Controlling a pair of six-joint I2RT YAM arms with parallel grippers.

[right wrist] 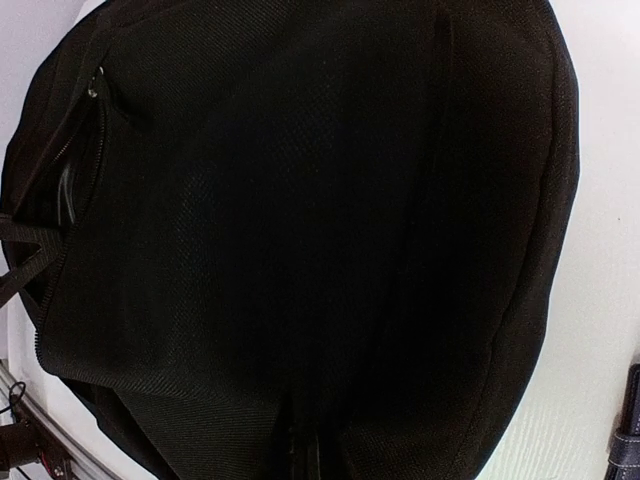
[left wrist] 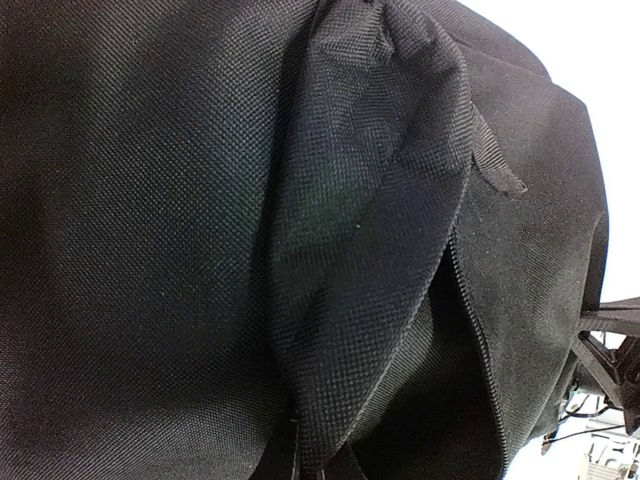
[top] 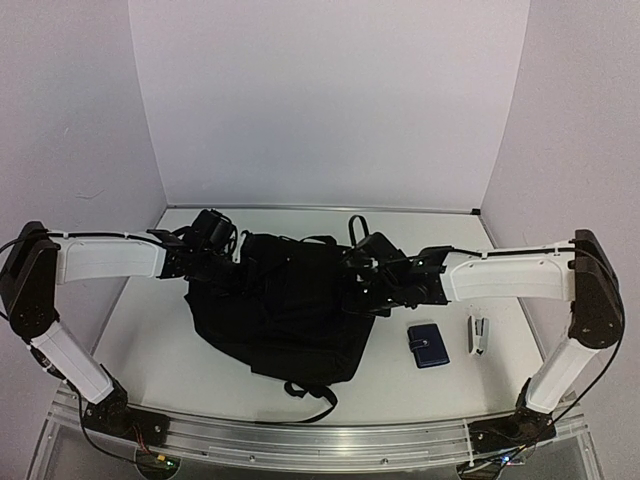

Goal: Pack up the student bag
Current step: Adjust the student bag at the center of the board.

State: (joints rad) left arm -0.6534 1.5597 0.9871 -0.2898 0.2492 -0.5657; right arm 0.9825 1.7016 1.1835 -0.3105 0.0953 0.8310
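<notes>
Black fabric: the student bag (top: 290,310) lies at the middle of the table (top: 160,345).
Left gripper (top: 232,262): pinched shut on a fold at the bag's top left.
Right gripper (top: 352,268): closed on fabric at the opposite side.
Your step: pull both pinches apart evenly to open the mouth.
Pose: left forearm (top: 110,258) and right forearm (top: 505,278) level, reaching inward.

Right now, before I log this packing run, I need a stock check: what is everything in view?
student bag: one, black, middle of the table, between the two grippers
wallet: one, dark blue, on the table right of the bag, apart from it
stapler-like item: one, grey and white, just right of the wallet
table: one, white, under everything
left gripper: one, black, shut, at the bag's far left edge
right gripper: one, black, shut, at the bag's far right edge
</notes>
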